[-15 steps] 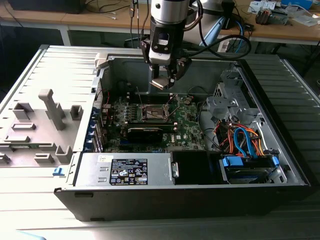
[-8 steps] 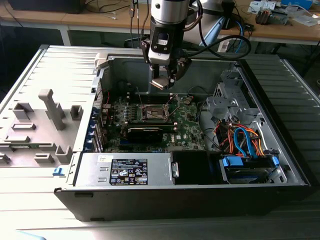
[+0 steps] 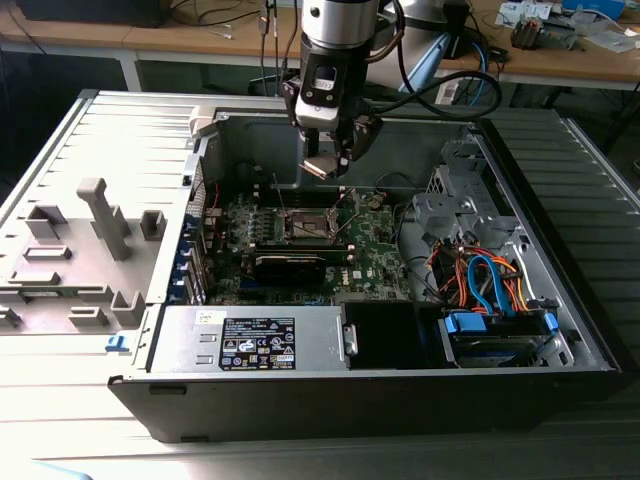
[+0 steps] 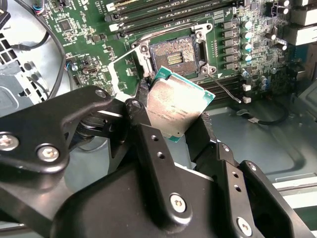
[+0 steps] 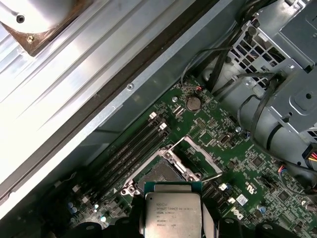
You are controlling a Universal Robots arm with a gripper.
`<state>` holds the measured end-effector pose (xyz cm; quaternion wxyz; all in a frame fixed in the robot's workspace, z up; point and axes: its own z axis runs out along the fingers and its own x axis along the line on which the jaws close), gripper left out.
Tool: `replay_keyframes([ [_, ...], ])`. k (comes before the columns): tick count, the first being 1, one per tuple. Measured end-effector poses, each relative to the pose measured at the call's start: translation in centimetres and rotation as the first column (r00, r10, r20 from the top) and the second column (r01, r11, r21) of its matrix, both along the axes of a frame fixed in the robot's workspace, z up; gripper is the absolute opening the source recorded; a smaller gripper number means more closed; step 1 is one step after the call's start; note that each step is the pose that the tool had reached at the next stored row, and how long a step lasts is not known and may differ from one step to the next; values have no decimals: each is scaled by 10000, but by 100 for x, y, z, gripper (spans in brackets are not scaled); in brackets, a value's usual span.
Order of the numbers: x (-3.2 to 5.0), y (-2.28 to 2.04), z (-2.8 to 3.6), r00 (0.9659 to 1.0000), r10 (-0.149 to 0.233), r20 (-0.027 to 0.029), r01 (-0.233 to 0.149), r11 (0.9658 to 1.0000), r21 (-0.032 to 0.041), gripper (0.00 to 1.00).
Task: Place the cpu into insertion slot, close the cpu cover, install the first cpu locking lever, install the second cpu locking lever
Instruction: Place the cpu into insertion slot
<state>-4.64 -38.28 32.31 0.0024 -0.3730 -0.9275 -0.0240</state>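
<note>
Silver arm (image 3: 340, 15), black linked fingers (image 4: 153, 148), silver screws (image 4: 179, 203), black cable (image 3: 436, 90)

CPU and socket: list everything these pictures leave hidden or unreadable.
- Underside of the cpu: turned away from the camera in both wrist views, with the gripper shut on it.
- Near side of the insertion slot: behind the cpu in the first wrist view.
- Contacts inside the insertion slot: too small to make out in the exterior view.
- Part of the cpu: cut off by the picture's edge in the first wrist view.
</note>
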Motion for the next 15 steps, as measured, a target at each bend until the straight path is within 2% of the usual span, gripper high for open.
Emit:
replay_keyframes([
  [15,0,0,-3,9995,-327,1,327,9995,0,55],
])
